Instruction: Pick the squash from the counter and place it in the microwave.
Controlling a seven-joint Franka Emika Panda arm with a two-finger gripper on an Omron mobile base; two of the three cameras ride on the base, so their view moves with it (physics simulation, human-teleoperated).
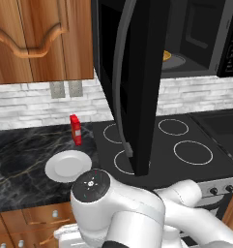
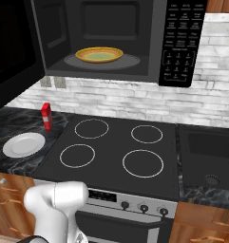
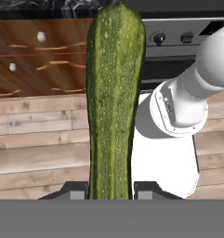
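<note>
Left base view, from left to right: brown wooden wall cabinets (image 1: 38, 38) hang above a white brick backsplash. Below them the counter (image 1: 16, 150), black marble with pale veins, carries a small red bottle (image 1: 76, 130) standing upright near the wall and a round white plate (image 1: 68, 165) lying just in front of it. Next comes the microwave (image 1: 200, 34), its tall glossy black door (image 1: 130, 82) swung wide open over the black stovetop (image 1: 185, 145) with white ring burners. The white arm fills the lower edge of this view.

Right base view: the same plate and bottle sit at the left, the stovetop in the middle, and above it the microwave cavity holds a shallow yellow dish (image 2: 99, 54) on the turntable. A dark sink (image 2: 208, 159) lies at the far right.

Hand view: the squash (image 3: 114, 102), dark speckled green, stands lengthwise up the middle of the view, clamped between the two dark fingers of the gripper (image 3: 111, 190). Behind it are wood floorboards, cabinet fronts and oven knobs, so the squash is off the counter and low in front of the cabinets.
</note>
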